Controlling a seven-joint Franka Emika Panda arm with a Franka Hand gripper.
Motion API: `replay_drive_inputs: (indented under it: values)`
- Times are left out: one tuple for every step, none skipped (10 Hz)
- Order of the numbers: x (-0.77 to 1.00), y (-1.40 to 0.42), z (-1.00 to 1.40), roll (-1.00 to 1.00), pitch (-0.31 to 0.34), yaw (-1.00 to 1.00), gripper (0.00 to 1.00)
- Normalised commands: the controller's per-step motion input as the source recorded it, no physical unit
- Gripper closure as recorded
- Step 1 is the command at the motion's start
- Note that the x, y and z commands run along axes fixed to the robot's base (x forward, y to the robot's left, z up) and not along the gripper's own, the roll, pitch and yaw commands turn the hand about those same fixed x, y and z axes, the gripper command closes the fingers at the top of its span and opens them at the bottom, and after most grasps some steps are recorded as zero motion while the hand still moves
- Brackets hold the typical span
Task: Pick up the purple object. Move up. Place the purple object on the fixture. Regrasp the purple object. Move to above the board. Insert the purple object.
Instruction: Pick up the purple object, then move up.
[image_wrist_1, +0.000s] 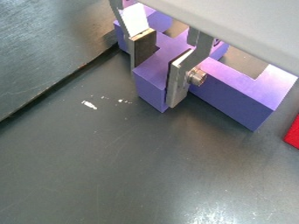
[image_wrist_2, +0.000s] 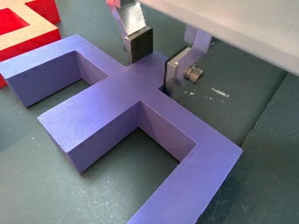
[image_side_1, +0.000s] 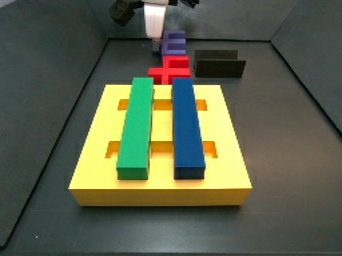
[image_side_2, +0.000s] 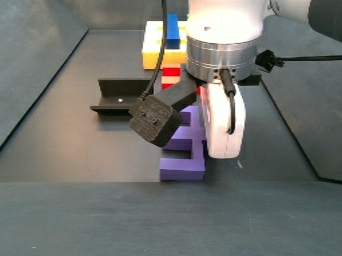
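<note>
The purple object (image_wrist_2: 117, 105), a matte purple cross-like block with a wide bar and a raised stub, lies flat on the dark grey floor (image_wrist_1: 105, 166) at the far end of the enclosure from the board, just beside a red cross-shaped block (image_side_1: 167, 72). The gripper (image_wrist_2: 162, 54) is lowered onto it: in both wrist views the flat silver fingers (image_wrist_1: 180, 77) with dark pads straddle the central stub, the jaws closed on its sides, the pads pressing the purple faces. The board (image_side_1: 100, 165), a large flat yellow slotted slab, carries a long green bar (image_side_1: 135, 125) and a long dark-blue bar (image_side_1: 186, 125) side by side. The fixture (image_side_2: 123, 96), a small black stepped bracket, stands near the purple block, apart from it.
</note>
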Motion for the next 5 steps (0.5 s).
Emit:
replay_drive_inputs:
  values:
    - [0.00,0.00,0.00,0.00,0.000,0.00,1.00]
    - [0.00,0.00,0.83,0.00,0.000,0.00,1.00]
    - [-0.02,-0.06,0.83,0.00,0.010,-0.03,1.00]
    - [-0.08,-0.06,0.62,0.02,0.029,-0.04,1.00]
    - [-0.06,-0.04,0.31,0.06,0.013,-0.02,1.00]
